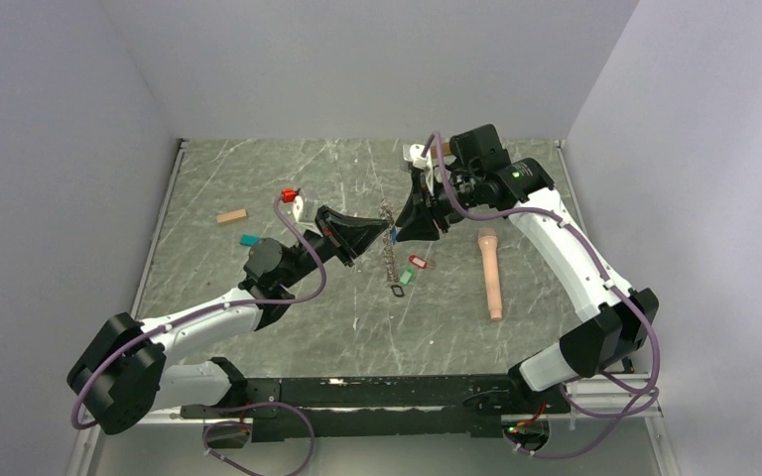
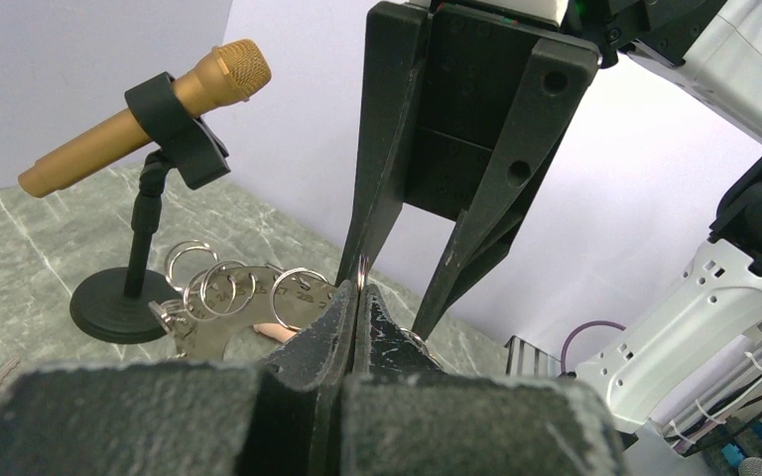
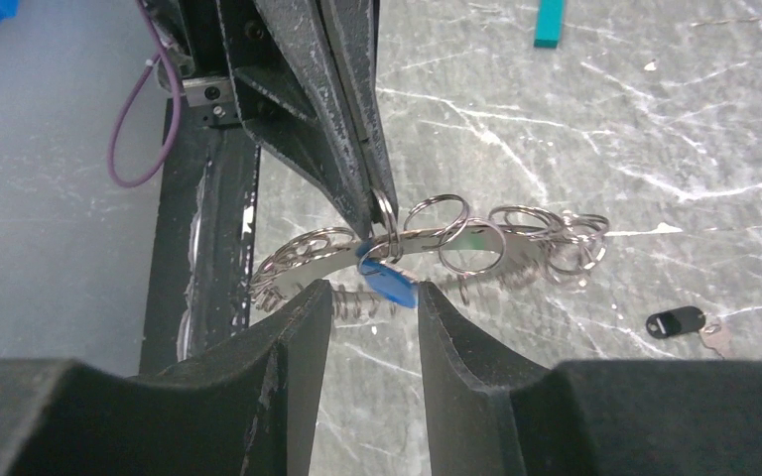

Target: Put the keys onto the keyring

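Nearest the right wrist lens: right gripper (image 3: 372, 297), two dark fingers parted, nothing clamped. Hanging in the gap between those jaws: the blue key (image 3: 389, 283), tag close to one finger, contact too fine to tell. Parted perhaps to free the tag, perhaps to take a better hold; not to be settled from here.

Just beyond the gap, reaching in from the opposite side: left gripper (image 3: 372, 198), clenched tight on a small split ring (image 3: 385, 210) with the blue tag dangling beneath. Held that way, by the look of it, to keep ring and tag pinned in one spot, presented tip to tip for the open jaws to work on.

Crosswise behind both sets of tips: the keyring (image 3: 496, 241), a long curved metal piece strung with many split rings, seemingly raised where the left jaws grip and clear of the table (image 3: 605, 119) on either side. Pinched ring either threaded on already or merely lying against the metal: cannot tell.

On the base side of the jaws, apart from both grips: red key (image 1: 416, 261) and green key (image 1: 407, 277), side by side on the stone, not yet threaded. Well out to one side of the right jaws: a black-tagged key (image 3: 677, 321), likewise loose.
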`<state>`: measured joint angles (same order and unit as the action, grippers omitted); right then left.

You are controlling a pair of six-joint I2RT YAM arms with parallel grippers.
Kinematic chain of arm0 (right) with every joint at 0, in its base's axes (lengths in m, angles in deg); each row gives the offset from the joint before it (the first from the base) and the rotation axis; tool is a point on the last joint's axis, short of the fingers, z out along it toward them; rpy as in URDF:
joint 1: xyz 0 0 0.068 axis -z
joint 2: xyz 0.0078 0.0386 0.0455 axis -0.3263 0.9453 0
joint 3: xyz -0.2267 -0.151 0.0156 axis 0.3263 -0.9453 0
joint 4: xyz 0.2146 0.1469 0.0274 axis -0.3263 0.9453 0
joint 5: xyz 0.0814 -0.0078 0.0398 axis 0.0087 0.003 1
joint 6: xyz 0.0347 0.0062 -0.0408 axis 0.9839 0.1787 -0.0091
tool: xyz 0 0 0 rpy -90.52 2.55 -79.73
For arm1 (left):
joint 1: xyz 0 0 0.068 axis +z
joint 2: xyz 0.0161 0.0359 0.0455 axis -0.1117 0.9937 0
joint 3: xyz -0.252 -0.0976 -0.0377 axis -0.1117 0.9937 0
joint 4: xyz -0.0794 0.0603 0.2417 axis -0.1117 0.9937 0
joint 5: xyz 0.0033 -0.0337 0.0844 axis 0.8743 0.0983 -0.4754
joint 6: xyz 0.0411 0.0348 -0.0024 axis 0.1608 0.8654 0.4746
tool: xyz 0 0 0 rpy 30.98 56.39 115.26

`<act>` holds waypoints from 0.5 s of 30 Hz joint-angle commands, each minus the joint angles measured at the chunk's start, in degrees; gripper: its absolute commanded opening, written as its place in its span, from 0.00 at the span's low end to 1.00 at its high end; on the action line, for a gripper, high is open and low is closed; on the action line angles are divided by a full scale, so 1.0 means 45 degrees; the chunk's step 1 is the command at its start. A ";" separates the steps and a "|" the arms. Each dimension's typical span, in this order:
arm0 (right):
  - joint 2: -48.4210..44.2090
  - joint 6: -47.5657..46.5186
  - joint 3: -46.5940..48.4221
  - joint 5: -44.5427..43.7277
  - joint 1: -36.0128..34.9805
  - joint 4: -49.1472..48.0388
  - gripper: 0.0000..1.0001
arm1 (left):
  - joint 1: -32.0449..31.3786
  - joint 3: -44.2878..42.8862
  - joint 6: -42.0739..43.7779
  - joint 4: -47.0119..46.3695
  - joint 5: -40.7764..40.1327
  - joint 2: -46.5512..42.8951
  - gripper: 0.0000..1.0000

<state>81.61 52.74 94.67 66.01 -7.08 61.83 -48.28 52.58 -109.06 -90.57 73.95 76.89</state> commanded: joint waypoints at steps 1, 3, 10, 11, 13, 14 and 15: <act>-0.0369 0.0478 -0.0024 -0.0037 0.0126 -0.1002 0.42 | 0.0022 -0.0234 -0.0396 -0.1415 0.0097 0.0085 0.00; -0.0360 0.0516 -0.0037 -0.0010 0.0144 -0.1101 0.42 | 0.0017 -0.0238 -0.0411 -0.1379 0.0110 0.0069 0.00; -0.0271 0.0901 -0.0176 0.0112 0.0125 -0.1553 0.41 | 0.0015 -0.0253 -0.0445 -0.1386 0.0062 0.0069 0.00; -0.0271 0.0948 -0.0204 0.0078 0.0135 -0.1602 0.41 | 0.0012 -0.0264 -0.0441 -0.1344 0.0061 0.0069 0.00; -0.0283 0.1033 -0.0276 0.0094 0.0134 -0.1719 0.41 | 0.0024 -0.0276 -0.0448 -0.1318 0.0028 0.0078 0.00; -0.0282 0.1089 -0.0299 0.0122 0.0129 -0.1745 0.41 | 0.0011 -0.0262 -0.0451 -0.1309 -0.0002 0.0080 0.00; -0.0279 0.1145 -0.0339 0.0145 0.0104 -0.1797 0.41 | 0.0007 -0.0258 -0.0468 -0.1325 -0.0026 0.0087 0.00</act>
<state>81.45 55.99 93.75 65.85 -6.65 56.59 -48.28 52.58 -110.09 -91.45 73.98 77.48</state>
